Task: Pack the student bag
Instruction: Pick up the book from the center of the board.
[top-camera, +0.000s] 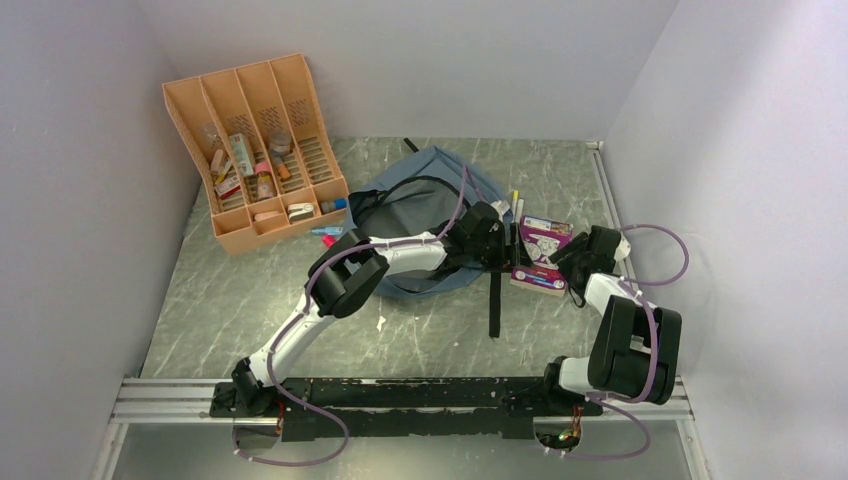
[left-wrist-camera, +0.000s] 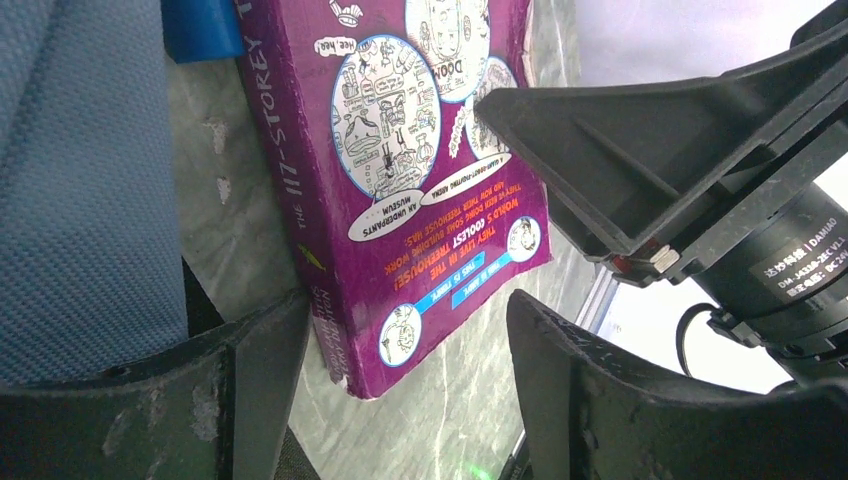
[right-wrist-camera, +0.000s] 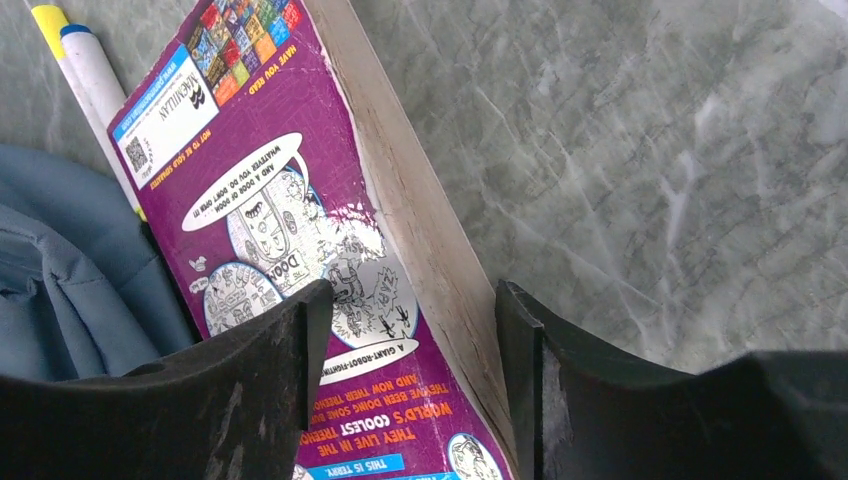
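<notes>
The student bag (top-camera: 425, 195), grey-blue fabric, lies mid-table; its cloth also shows in the left wrist view (left-wrist-camera: 80, 180) and the right wrist view (right-wrist-camera: 60, 290). A purple paperback book (top-camera: 545, 243) lies flat just right of it. My left gripper (top-camera: 505, 245) is at the book's left side, open (left-wrist-camera: 400, 390), with the book's (left-wrist-camera: 400, 150) near corner between its jaws. My right gripper (top-camera: 570, 263) is at the book's right side, open (right-wrist-camera: 410, 370), its jaws standing either side of the book's (right-wrist-camera: 290, 220) page edge.
An orange desk organizer (top-camera: 255, 150) with small items stands at the back left. A white marker with a yellow cap (right-wrist-camera: 85, 80) lies between bag and book. A black strap (top-camera: 494, 300) trails toward the near edge. Walls close in on both sides.
</notes>
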